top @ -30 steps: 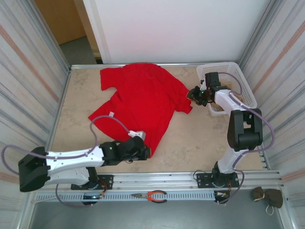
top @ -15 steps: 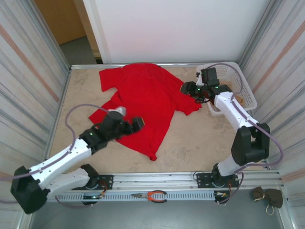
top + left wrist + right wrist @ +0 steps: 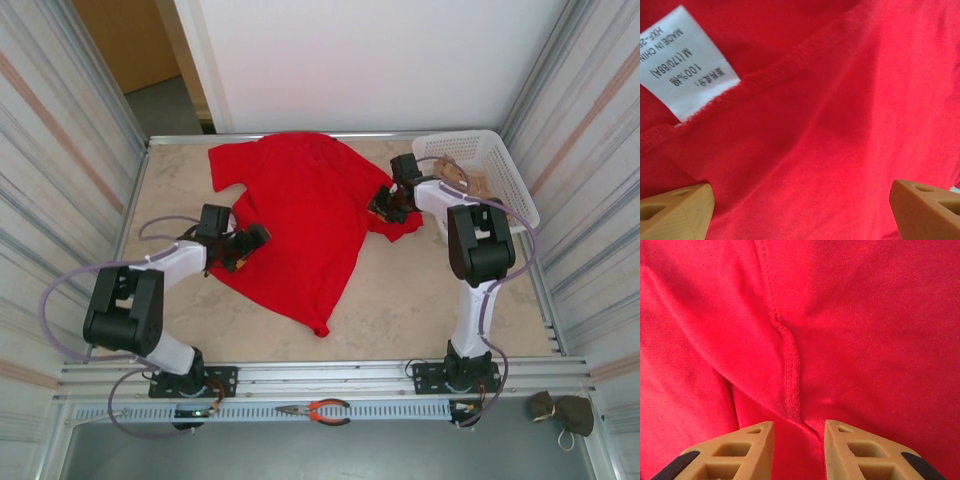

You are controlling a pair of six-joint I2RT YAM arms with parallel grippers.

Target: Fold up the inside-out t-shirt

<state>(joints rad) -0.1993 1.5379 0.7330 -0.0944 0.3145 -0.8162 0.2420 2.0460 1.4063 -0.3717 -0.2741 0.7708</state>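
Shirt lay spread on table; left gripper had moved from hem to side seam, fingers wide, right gripper narrowed at sleeve, perhaps pinching, readying a fold.

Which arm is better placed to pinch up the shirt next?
Right, probably. The right gripper closely straddles a raised seam of the t-shirt; the left gripper stands wide open over flat cloth beside the label.

Left claw spread wide; right claw at narrow gap.
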